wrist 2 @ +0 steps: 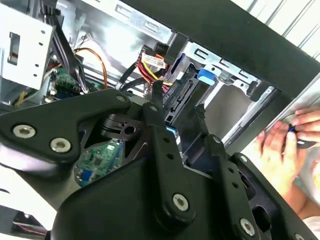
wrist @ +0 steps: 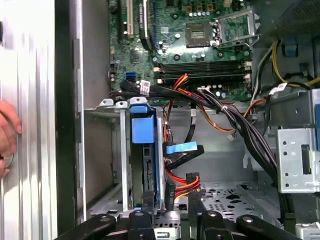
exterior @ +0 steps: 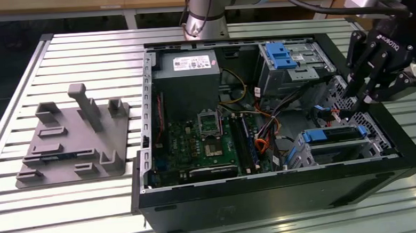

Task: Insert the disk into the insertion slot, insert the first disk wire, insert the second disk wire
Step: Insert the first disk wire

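From the exterior view's left, a grey moulded holder (exterior: 70, 139) lies on the slatted metal table (exterior: 83, 53). Next comes the open black computer case (exterior: 269, 190), with a green circuit board (exterior: 209, 143) on its floor and a grey power box (exterior: 191, 64) at the far end. Further right inside the case stands a tall metal bay with a blue latch (exterior: 279, 56). Nearer the camera, the disk (exterior: 334, 135), in its blue frame, sits inside the slot (exterior: 371, 132), the low perforated silver cage at the case's right-hand end. At the far right my gripper (exterior: 356, 104) hangs over that end of the case, fingers pointing down just beyond the cage.

In the first wrist view the gripper (wrist: 170, 202) has its fingers a narrow way apart, holding nothing. One finger is by the edge of the disk (wrist: 140, 127). A black plug (wrist: 170, 192) on red, yellow and orange wires sits between the fingers, with a gap on either side. I cannot tell whether that plug is seated in the disk. A black cable plug with a flat blue tab (wrist: 182, 148) hangs just beside the disk. A person's hand (wrist: 6, 135) is outside the case wall.
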